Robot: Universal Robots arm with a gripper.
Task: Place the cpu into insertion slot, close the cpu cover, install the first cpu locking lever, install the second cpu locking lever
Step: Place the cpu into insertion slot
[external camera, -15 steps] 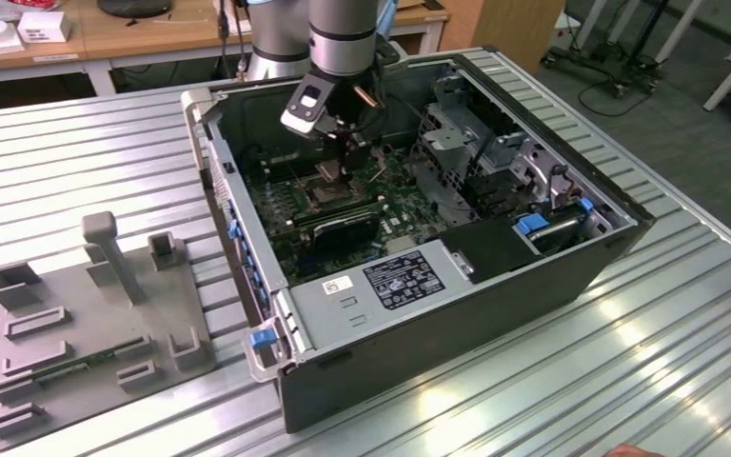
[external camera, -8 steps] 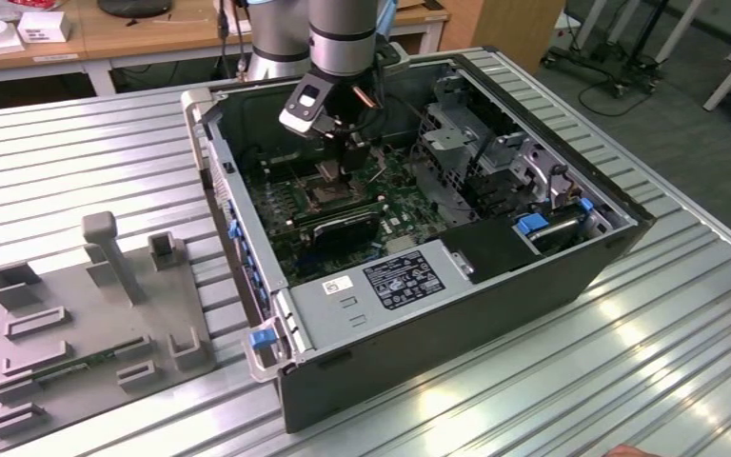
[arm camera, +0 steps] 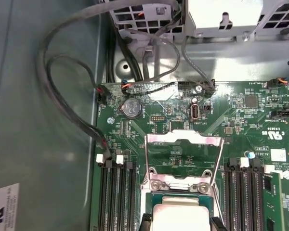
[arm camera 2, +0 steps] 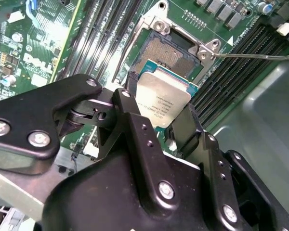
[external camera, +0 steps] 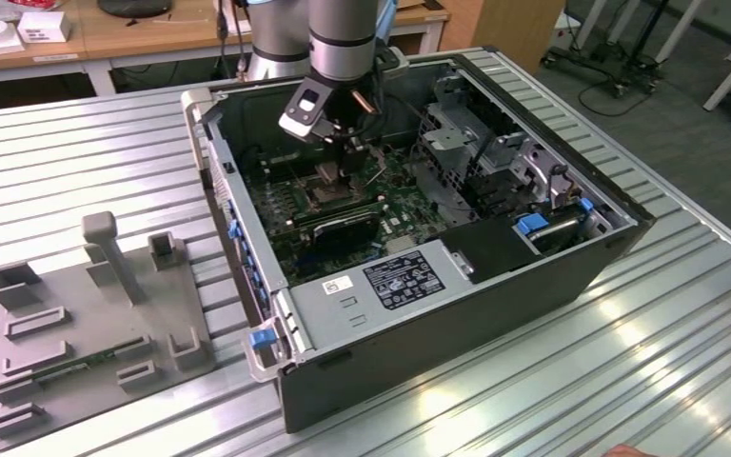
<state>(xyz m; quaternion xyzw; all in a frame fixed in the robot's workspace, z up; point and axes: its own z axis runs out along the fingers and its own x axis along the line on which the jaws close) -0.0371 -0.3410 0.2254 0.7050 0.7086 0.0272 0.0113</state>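
- currently gripper [arm camera 2: 156, 113] clamped on the cpu [arm camera 2: 166, 94], hovering above the insertion slot [arm camera 2: 169, 52].
- cpu cover [arm camera: 183, 140] flipped open (clear of the path).
- i'd keep it level, square its corners to the slot, then lower straight without sliding.

Robot arm [external camera: 340, 38] reaching into open computer case [external camera: 467, 343], jaws above green motherboard [external camera: 391, 205], slatted metal table [external camera: 87, 143], grey fixture tray [external camera: 80, 328]
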